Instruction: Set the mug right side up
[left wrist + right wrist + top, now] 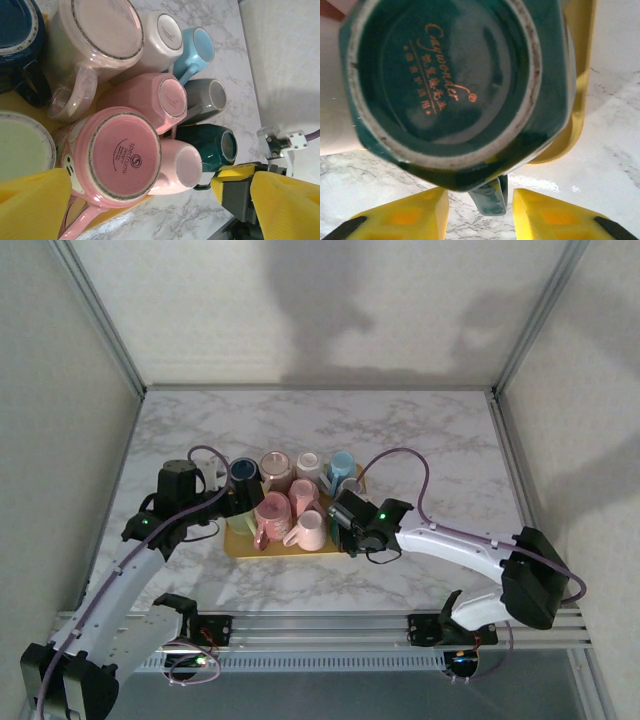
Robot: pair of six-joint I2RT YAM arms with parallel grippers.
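- Target: dark green mug (455,90), upside down at the near right corner of the yellow tray (580,75), packed against the other mugs. A pale pink mug (180,170) is touching or just beside it.
- Orientation: base up with the maker's stamp showing, mouth down on the tray. Long axis about vertical. Its handle (490,197) sticks out over the tray rim toward my right arm.
- Handling, my guess: glazed ceramic, so stiff, slick, fairly heavy and chippable. The handle is the only free hold since neighbours block the body. A handle pinch may let the mug swing when I flip it.
- Right gripper (480,200): jaws partway in, one either side of the handle. There's a sliver of gap, so nothing is clamped yet.
- Left gripper (157,207): wide open and empty, over the big pink mug (120,155).
- The marble bench (440,440) beside the tray has room to set the mug down.
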